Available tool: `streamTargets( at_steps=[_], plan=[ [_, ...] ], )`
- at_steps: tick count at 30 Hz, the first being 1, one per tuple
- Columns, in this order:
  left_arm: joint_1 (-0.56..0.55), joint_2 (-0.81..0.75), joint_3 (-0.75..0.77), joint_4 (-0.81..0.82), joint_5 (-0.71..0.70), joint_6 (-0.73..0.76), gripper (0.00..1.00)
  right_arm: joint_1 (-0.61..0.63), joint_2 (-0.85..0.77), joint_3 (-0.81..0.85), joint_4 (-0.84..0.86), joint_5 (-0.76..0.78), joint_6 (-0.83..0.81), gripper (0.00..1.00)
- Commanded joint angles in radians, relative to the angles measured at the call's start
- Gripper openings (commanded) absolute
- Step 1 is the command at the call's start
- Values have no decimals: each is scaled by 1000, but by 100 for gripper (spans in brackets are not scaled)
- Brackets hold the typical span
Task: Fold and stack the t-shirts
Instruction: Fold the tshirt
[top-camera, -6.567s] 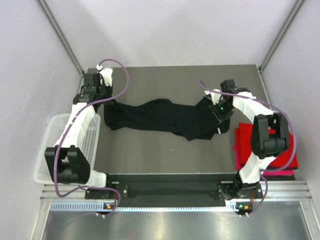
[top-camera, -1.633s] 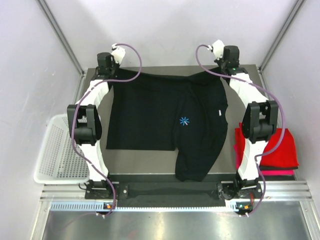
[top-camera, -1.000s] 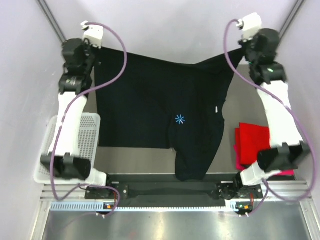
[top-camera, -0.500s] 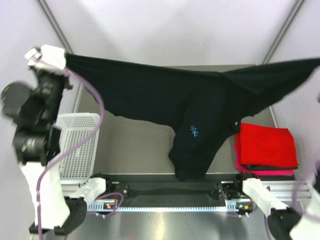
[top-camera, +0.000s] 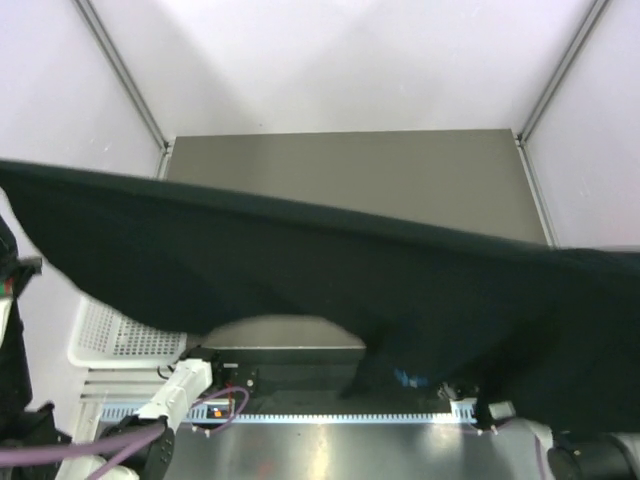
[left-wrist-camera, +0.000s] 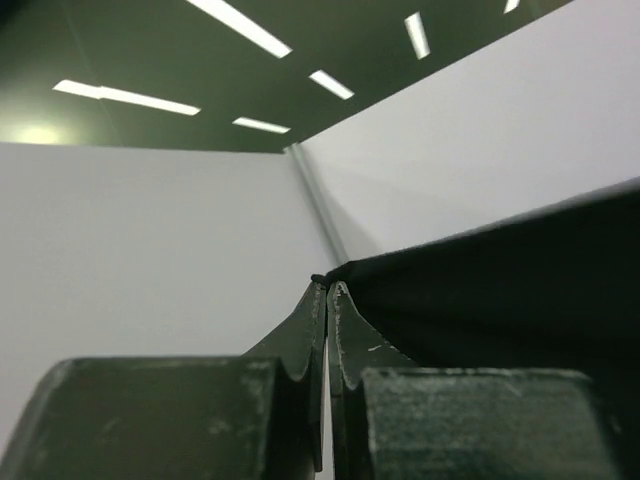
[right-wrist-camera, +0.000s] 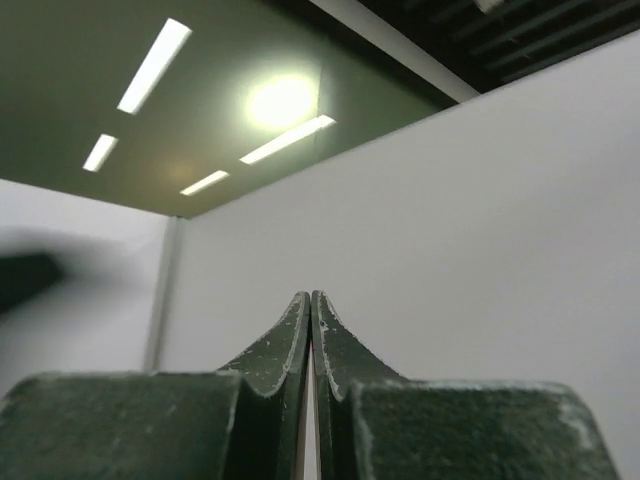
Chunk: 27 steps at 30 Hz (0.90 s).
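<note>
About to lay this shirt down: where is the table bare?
Bare: the far half of the table, between the back wall and the upper edge of the lifted black shirt, plus a small patch under its hem by the front rail. The basket sits at the left edge; the near right is hidden behind the cloth.
</note>
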Motion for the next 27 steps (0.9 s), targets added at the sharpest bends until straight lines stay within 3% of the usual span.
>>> streamTargets(
  at_steps=[1,5,9,11,14,21,22,23,27],
  plan=[
    [-3,185,-1,47,-163,101,0,191,179,-34,171,277,-251,0],
    [-3,247,-90,60,-167,80,0,330,275,-195,269,348,-411,0],
    [-3,219,-395,128,-138,68,0,336,274,-454,314,287,-416,0],
    [-2,205,-534,140,-106,75,0,336,263,-647,317,268,-387,0],
    [-3,222,-605,117,-56,25,0,336,279,-781,238,231,-249,0],
    [-6,250,-658,67,81,-52,0,334,323,-854,35,27,30,1],
    [-11,254,-656,53,116,-64,0,331,332,-857,-5,-23,82,16],
    [-17,267,-647,45,129,-76,0,331,334,-863,-17,-46,105,25],
    [-90,354,-587,22,120,-104,0,286,349,-871,-131,-264,269,33]
  ],
)
